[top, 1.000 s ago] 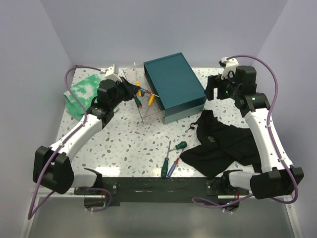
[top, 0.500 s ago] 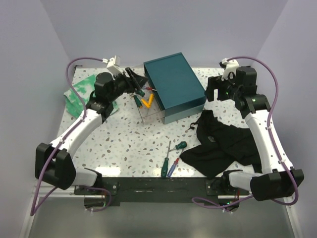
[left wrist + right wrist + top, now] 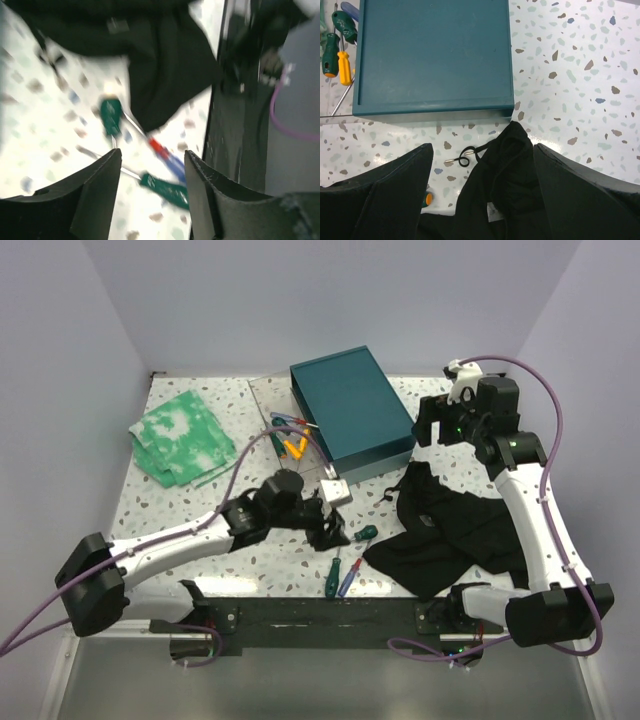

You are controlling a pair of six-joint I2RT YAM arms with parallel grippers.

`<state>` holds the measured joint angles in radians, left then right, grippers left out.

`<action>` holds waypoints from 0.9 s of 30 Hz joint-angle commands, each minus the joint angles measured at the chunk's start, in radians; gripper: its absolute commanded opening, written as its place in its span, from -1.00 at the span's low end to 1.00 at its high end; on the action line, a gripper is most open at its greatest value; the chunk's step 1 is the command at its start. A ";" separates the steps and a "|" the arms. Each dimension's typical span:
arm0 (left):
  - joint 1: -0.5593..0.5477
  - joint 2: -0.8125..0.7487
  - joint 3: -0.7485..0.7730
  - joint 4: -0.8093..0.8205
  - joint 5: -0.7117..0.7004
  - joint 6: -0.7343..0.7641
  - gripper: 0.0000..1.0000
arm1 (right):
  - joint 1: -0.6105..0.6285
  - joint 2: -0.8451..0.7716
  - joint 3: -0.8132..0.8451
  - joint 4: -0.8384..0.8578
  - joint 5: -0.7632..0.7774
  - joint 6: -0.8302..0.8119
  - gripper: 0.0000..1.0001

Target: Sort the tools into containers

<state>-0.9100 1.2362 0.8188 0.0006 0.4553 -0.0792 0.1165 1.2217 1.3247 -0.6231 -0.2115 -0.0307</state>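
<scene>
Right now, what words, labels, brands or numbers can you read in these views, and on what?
None can be read.
Black cloth: small pale tag, too small to read.
Teal box: no print shows.
Screwdrivers: handles too blurred to tell.

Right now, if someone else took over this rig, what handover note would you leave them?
Left gripper: open, empty, over the loose screwdrivers.
Right gripper: open, empty, over the black cloth by the teal box.
Done: several tools lie in the clear box.
To do: the loose ones, two green and a red-and-blue one, on the table beside the cloth; more may hide beneath it.
</scene>
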 commanded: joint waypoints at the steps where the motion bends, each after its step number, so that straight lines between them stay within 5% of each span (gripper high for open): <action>1: -0.081 0.037 -0.082 -0.045 -0.105 0.098 0.09 | -0.005 -0.025 -0.002 0.011 -0.025 0.017 0.70; 8: -0.168 0.166 -0.031 -0.053 -0.230 -0.057 -0.06 | -0.008 -0.048 -0.028 0.003 -0.016 0.011 0.70; 15: -0.204 0.344 0.100 -0.292 -0.395 -0.149 -0.06 | -0.012 -0.053 -0.044 0.005 -0.014 0.009 0.70; 27: -0.204 0.381 0.091 -0.352 -0.374 -0.174 -0.17 | -0.015 -0.039 -0.070 0.023 -0.025 0.006 0.70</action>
<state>-1.1130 1.6039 0.9024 -0.3061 0.0673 -0.2394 0.1043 1.1915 1.2560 -0.6281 -0.2134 -0.0265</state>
